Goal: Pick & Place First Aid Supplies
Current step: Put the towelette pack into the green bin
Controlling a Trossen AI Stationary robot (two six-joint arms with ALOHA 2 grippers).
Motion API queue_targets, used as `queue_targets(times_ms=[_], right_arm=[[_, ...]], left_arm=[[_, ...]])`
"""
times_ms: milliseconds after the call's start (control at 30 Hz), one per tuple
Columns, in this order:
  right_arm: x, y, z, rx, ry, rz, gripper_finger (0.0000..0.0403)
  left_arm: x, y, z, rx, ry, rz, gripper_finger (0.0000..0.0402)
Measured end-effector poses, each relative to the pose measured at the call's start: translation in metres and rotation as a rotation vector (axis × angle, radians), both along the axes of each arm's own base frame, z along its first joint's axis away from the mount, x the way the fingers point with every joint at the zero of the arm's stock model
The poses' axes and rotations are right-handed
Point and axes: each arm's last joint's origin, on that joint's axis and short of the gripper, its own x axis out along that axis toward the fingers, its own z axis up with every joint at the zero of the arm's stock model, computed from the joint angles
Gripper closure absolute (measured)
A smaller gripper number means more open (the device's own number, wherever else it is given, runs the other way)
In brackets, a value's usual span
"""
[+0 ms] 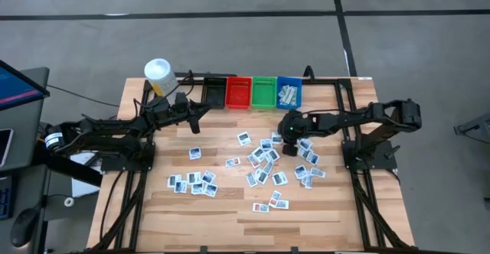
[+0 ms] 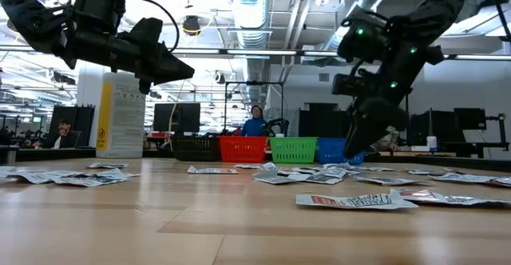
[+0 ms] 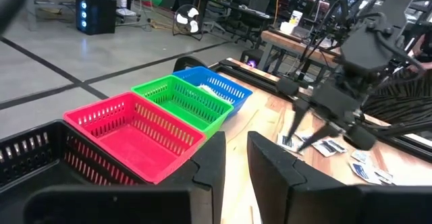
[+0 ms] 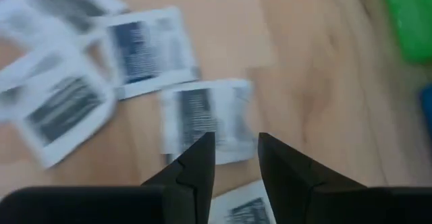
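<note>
Right pincer (image 4: 233, 158) slightly apart, angled down over a white packet (image 4: 206, 119), left pincer (image 3: 233, 166) slightly apart, raised near bins.

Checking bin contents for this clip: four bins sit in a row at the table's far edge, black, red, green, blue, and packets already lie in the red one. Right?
Not quite: the packets lie in the blue bin, not the red bin, which looks empty. The high view shows it; the order of the row stands.

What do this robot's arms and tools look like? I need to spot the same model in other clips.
Both arms are dark, jointed and blocky. The left arm trails black cable, and small green lights glow on the right arm. Each ends in a tool of two flat, dark, tapering fingers: left tool, right tool.
</note>
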Motion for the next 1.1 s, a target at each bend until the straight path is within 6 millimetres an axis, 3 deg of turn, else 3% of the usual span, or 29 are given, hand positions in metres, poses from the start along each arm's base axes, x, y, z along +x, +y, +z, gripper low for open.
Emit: queue_targets(times_ms=[233,467,1100], right_arm=[[-0.003,-0.014,0.0,0.019,-0.01,-0.085,0.0295],[-0.004,-0.018,0.0,0.13,-0.035,-0.046,0.0295],[-0.008,-0.03,0.0,0.134,-0.036,-0.063,0.0295]], left_arm=[[0.0,0.0,0.0,0.0,0.0,0.0,0.0339],[0.0,0.0,0.0,0.0,0.001,0.0,0.0339],[0.0,0.0,0.0,0.0,0.001,0.0,0.0339]])
